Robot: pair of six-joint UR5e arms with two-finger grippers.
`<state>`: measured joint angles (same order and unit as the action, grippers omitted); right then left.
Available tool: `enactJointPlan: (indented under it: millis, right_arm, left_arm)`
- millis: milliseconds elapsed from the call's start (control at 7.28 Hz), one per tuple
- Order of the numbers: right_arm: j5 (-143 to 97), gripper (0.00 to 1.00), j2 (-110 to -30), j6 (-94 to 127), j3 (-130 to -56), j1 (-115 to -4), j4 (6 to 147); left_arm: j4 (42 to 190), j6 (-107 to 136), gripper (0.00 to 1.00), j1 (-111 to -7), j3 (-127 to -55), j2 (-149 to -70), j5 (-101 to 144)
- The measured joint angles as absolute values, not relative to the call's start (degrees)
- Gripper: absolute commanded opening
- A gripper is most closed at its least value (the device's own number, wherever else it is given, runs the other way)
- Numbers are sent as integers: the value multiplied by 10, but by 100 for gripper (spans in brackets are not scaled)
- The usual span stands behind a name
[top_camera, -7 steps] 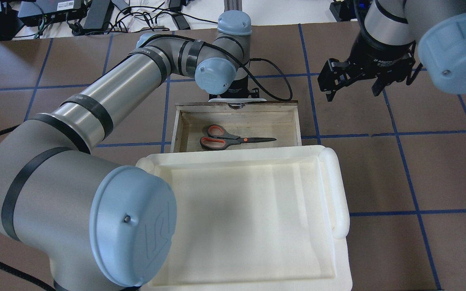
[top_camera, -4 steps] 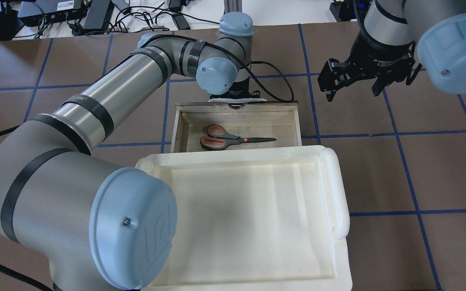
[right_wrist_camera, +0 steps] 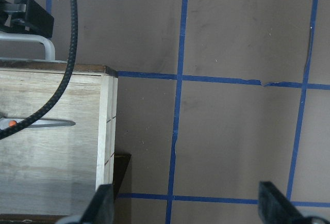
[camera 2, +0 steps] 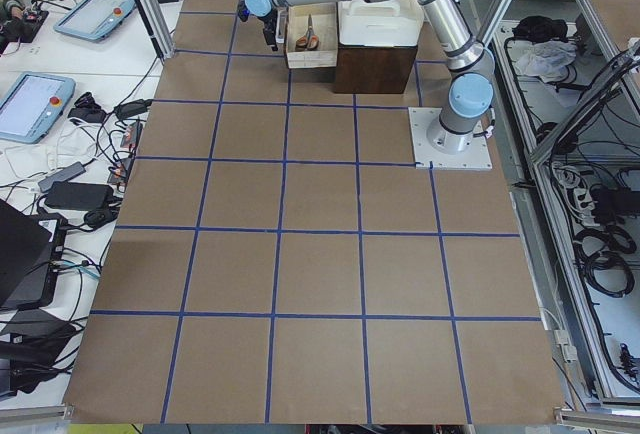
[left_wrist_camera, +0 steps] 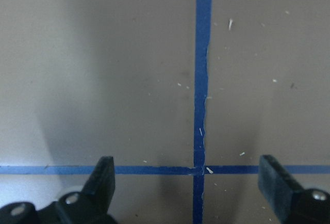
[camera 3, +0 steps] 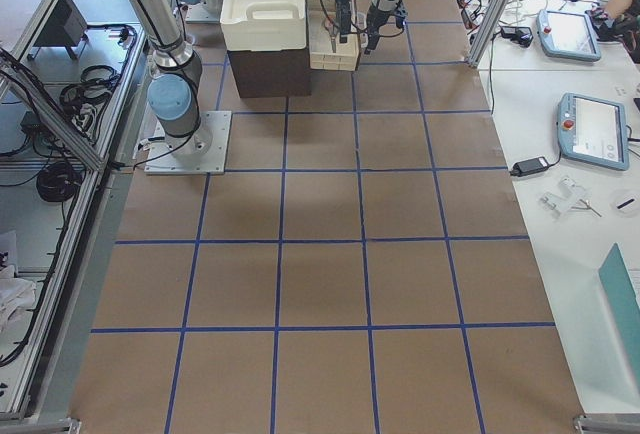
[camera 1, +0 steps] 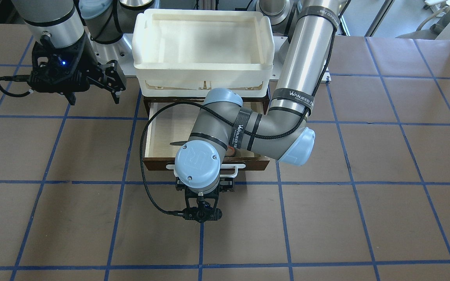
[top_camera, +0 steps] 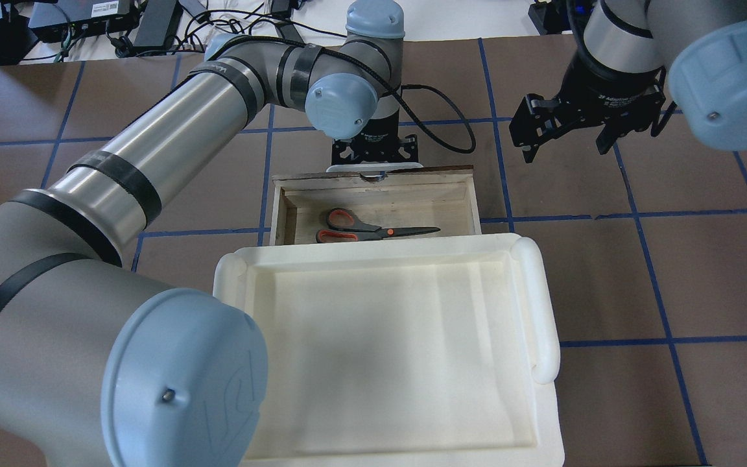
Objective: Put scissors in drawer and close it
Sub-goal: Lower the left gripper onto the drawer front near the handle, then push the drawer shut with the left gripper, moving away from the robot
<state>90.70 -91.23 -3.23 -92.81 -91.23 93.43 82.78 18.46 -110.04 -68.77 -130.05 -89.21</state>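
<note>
The left gripper (left_wrist_camera: 185, 182), jaws spread and empty, hangs over the tabletop (top_camera: 607, 272) just beyond the drawer (top_camera: 474, 198) front; the right gripper (top_camera: 568, 139), likewise spread, hovers apart; the scissors (top_camera: 373, 229) lie inside the part-open drawer.

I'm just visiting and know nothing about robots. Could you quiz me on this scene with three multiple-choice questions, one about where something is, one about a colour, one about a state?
1. Where are the scissors?
A. in the drawer
B. in the white tray
C. on the table

2. What colour lines the scissor loops?
A. blue
B. orange-red
C. green

3. How is the right gripper?
A. shut on the scissors
B. open, holding nothing
C. gripping the drawer handle

Answers: 1 A, they lie on the plywood floor. 2 B, orange-red shows inside both loops. 3 B, its fingers stand wide apart over bare table.
</note>
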Motion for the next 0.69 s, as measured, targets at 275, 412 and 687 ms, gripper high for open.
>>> enactJointPlan:
  millis: [275,412,687]
  right_arm:
    - [907,100,-912,-32,-928,-912,934]
    - [907,100,-912,-32,-928,-912,934]
    - [907,100,-912,-32,-928,-912,934]
  left_arm:
    - [842,185,100,-1100,-691,-1279,-892]
    - [849,185,100,-1101,-693,-1269,-893]
    - [865,185,100,-1102,-703,-1247,-893]
